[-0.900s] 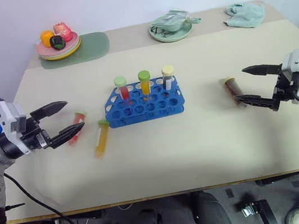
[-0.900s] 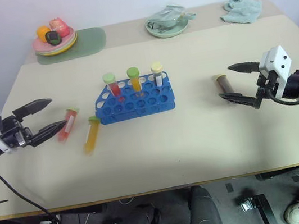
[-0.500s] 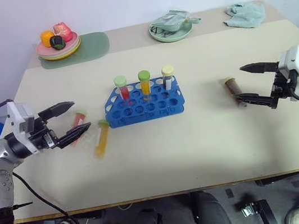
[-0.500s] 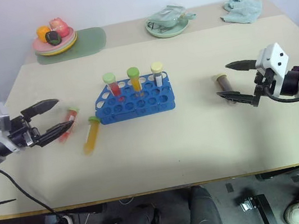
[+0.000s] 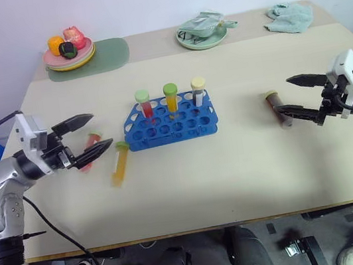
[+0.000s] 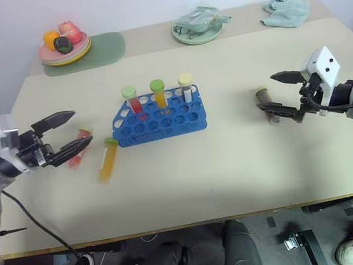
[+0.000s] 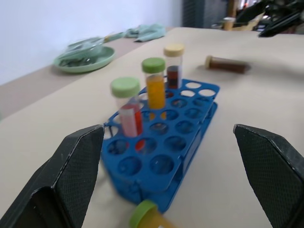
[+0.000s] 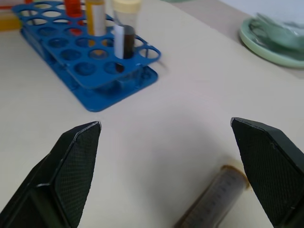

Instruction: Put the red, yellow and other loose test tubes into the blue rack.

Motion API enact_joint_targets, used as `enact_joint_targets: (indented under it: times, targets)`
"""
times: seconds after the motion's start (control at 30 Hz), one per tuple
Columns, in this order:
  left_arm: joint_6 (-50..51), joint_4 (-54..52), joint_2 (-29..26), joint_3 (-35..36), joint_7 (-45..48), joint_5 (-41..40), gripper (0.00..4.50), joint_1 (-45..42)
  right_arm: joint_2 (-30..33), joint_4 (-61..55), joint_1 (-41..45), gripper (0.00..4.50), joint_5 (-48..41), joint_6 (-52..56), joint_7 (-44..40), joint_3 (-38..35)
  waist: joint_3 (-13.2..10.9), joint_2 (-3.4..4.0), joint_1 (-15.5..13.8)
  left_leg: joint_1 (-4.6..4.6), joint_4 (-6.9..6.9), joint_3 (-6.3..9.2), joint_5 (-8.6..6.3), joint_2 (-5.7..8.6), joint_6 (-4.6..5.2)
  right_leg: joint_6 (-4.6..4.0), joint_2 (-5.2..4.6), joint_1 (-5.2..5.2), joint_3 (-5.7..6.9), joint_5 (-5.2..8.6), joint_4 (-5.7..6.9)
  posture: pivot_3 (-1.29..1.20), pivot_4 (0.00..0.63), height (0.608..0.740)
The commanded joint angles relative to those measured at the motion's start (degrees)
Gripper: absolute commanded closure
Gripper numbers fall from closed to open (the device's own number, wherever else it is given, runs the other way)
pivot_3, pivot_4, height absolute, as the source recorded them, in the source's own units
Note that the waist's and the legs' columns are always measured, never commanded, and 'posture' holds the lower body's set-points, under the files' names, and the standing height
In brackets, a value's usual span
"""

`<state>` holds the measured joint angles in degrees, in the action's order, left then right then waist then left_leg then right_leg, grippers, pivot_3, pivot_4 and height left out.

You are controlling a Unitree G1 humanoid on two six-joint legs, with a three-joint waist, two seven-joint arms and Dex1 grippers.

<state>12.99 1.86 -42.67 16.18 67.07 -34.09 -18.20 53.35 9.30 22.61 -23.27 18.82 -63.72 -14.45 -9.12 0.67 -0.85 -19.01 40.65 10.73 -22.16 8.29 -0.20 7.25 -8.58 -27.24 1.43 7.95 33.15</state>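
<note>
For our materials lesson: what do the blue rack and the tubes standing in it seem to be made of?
The blue rack looks like moulded plastic: uniform colour, slight sheen, thin plates with round holes. The standing tubes look like clear plastic or glass, since their contents show through; which one cannot be told. Their caps look like matte plastic.

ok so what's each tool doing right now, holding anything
Left tool: open, holding nothing, fingers near the red-filled loose test tube.
Right tool: open, holding nothing, beside the brown-filled loose test tube.
</note>
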Motion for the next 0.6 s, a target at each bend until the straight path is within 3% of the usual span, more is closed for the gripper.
enact_joint_targets:
  times: [0.03,0.13,0.23,0.33,0.6]
  targets:
    - [-0.6,-1.7,0.5,-0.5,-1.0,0.2,0.04,-1.8,2.9,-2.6,2.3,0.00,0.7,4.4,2.8,-0.7,0.0,0.00,0.1,0.00,0.00,0.00,0.00,0.00,0.00,0.00,0.00,0.00,0.00,0.00,0.00,0.00,0.150,0.740]
    - [-0.9,-1.8,0.8,-0.8,-1.0,0.0,0.04,-1.7,3.5,-4.5,3.9,0.00,4.5,8.0,8.0,2.0,0.0,0.00,0.2,0.00,0.00,0.00,0.00,-0.01,0.00,0.00,0.01,-0.02,-0.01,0.00,0.00,0.00,0.150,0.740]
    - [-1.1,-1.5,1.3,-1.7,-0.8,0.3,0.04,-1.9,3.5,-1.5,12.3,0.00,7.3,20.1,13.4,6.5,0.0,0.02,0.3,0.02,-0.01,-0.09,0.00,-0.04,0.00,0.00,0.04,-0.06,-0.09,0.00,0.02,0.00,0.150,0.740]
    - [-1.1,-1.5,1.8,-2.4,-0.7,0.4,0.04,-2.1,3.3,1.3,19.8,0.00,7.7,30.7,13.6,11.2,0.0,0.03,0.1,-0.02,-0.01,-0.17,0.00,-0.03,0.00,-0.01,0.02,-0.11,-0.16,-0.01,0.01,0.00,0.150,0.740]
    - [-1.3,-2.7,3.2,-3.9,-1.1,0.5,0.04,-2.1,-2.7,21.9,38.7,0.00,13.4,47.8,15.9,23.2,0.0,-0.01,0.2,-0.22,0.01,-0.15,-0.02,-0.01,0.04,-0.02,0.01,-0.18,-0.12,-0.02,-0.06,0.00,0.150,0.740]
